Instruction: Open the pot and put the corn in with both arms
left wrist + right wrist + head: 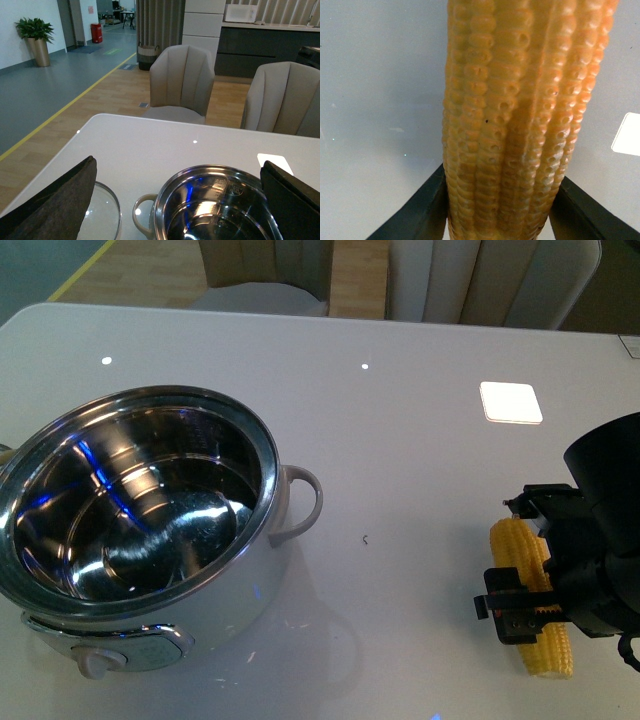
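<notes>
The white pot (268,455) stands uncovered at the table's left, its steel interior showing, a loop handle (305,502) on its right and a knob (97,661) at the front. At the right the yellow corn (516,545) lies lengthwise, and my right gripper (525,605) is shut on its middle. In the right wrist view the corn (520,115) fills the space between both black fingers (420,215). My left gripper (175,205) hangs open short of the pot (215,172), on its near side, holding nothing. A glass lid (102,215) lies on the table beside the pot.
A white square patch (511,402) lies on the table behind the corn. Beige chairs (260,295) stand along the table's far edge. The white tabletop (400,490) stretches between pot and corn.
</notes>
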`<action>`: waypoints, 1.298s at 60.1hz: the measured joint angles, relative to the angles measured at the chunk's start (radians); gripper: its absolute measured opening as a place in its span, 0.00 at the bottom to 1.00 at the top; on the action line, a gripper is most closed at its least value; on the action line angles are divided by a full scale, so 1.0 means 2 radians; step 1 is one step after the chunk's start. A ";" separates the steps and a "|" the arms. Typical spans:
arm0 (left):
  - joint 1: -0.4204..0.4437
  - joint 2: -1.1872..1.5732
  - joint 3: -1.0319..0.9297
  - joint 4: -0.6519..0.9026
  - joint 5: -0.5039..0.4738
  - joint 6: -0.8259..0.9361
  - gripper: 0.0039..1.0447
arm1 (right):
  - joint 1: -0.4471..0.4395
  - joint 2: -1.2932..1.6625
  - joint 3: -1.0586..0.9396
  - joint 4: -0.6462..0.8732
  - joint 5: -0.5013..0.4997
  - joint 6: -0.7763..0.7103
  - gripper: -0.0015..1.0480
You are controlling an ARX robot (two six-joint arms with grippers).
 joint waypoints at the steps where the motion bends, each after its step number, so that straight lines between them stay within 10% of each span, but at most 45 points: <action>1: 0.000 0.000 0.000 0.000 0.000 0.000 0.94 | 0.000 0.000 0.000 -0.001 0.000 0.002 0.45; 40: 0.000 0.000 0.000 0.000 0.000 0.000 0.94 | -0.001 -0.216 -0.040 -0.021 -0.108 0.101 0.18; 78: 0.000 0.000 0.000 0.000 0.000 0.000 0.94 | 0.163 -0.180 0.138 -0.043 -0.176 0.272 0.14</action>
